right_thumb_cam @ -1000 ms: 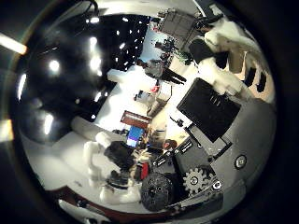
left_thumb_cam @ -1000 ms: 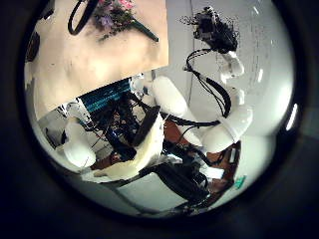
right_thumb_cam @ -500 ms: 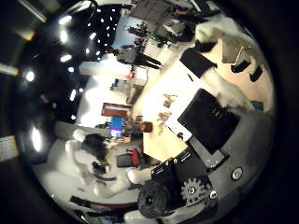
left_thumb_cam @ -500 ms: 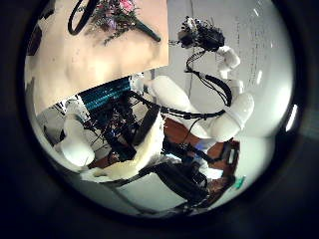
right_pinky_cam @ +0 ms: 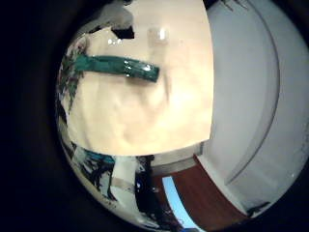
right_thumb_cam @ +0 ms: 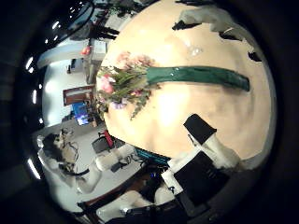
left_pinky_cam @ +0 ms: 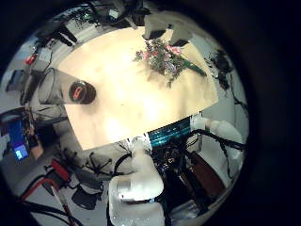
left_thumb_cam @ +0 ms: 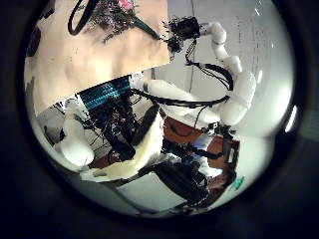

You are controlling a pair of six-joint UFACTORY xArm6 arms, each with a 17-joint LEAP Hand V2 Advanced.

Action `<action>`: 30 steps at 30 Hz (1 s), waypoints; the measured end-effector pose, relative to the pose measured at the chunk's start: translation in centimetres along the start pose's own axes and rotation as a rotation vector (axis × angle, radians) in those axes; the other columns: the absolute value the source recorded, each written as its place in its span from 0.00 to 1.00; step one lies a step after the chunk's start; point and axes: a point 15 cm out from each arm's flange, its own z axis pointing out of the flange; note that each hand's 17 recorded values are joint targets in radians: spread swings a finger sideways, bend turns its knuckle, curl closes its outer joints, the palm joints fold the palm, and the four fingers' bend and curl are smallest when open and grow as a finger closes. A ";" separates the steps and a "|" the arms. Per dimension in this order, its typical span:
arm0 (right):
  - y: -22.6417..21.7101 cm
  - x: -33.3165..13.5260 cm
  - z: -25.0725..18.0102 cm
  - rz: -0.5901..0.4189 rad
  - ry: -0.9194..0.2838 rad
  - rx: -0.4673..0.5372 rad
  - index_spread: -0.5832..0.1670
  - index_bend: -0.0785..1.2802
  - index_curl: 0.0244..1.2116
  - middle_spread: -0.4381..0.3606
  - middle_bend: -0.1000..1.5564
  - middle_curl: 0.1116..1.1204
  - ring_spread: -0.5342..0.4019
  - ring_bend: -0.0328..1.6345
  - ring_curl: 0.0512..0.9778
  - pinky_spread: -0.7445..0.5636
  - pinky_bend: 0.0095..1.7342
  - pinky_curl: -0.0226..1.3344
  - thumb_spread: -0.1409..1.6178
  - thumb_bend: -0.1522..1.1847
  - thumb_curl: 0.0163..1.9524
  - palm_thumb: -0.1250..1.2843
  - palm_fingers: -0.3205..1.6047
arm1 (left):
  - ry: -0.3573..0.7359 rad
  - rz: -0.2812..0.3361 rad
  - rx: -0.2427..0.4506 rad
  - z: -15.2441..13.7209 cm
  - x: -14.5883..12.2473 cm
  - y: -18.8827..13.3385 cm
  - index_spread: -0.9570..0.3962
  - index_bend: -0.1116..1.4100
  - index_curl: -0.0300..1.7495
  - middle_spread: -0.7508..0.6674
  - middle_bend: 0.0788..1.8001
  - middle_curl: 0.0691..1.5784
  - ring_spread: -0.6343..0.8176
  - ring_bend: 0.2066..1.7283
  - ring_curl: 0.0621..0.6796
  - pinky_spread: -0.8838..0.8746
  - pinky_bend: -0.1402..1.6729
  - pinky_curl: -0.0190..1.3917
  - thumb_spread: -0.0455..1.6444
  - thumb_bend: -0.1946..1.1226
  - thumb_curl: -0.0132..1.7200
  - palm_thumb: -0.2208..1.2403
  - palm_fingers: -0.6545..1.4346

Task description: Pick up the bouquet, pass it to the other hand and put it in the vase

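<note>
The bouquet [left_pinky_cam: 167, 58] lies flat on the pale table [left_pinky_cam: 122, 104], flower heads at one end and wrapped stems [right_thumb_cam: 201, 77] at the other. My right hand [left_thumb_cam: 184, 28] hangs close over the stem end, fingers [right_thumb_cam: 207, 140] spread on both sides of the stems without touching them. The stems [right_pinky_cam: 121, 66] also cross the right little finger side view. The vase [left_pinky_cam: 61, 89] stands upright near the table's far side from the bouquet, its opening empty. My left hand is high above the table; some of its fingers show.
The right arm [left_thumb_cam: 234, 80] arches down to the table edge by the bouquet. Robot bases and equipment [left_pinky_cam: 136, 184] crowd the floor beside the table. Bare tabletop lies between the bouquet and the vase.
The right hand has come down from high in the room to just over the bouquet's stems, and its palm now faces the table. The left palm view now shows the right hand at the table edge.
</note>
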 end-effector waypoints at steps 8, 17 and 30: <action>-1.0 -0.3 2.6 -0.002 -0.003 -0.051 0.27 0.28 0.32 0.45 0.41 0.29 0.52 0.52 0.32 0.81 0.45 0.32 0.63 0.10 0.28 0.67 0.26 | -0.004 0.003 -0.006 0.2 0.4 0.1 0.66 0.19 0.23 0.69 0.06 0.17 0.75 0.22 0.17 0.75 0.20 0.25 0.74 0.13 0.17 0.31 0.45; -1.8 1.1 3.5 -0.014 0.121 -0.122 0.34 0.19 0.29 0.47 0.34 0.26 0.52 0.49 0.29 0.85 0.48 0.31 0.60 0.10 0.27 0.72 0.26 | -0.003 0.004 -0.013 0.4 0.4 -0.2 0.67 0.19 0.23 0.69 0.06 0.17 0.75 0.22 0.17 0.75 0.20 0.25 0.74 0.13 0.17 0.31 0.44; -2.6 1.4 4.8 -0.005 0.116 -0.147 0.37 0.18 0.27 0.45 0.30 0.25 0.50 0.47 0.26 0.83 0.48 0.28 0.58 0.10 0.28 0.76 0.26 | -0.001 0.002 -0.018 0.3 0.3 -0.7 0.67 0.19 0.23 0.70 0.06 0.17 0.76 0.22 0.16 0.76 0.20 0.25 0.74 0.13 0.17 0.31 0.44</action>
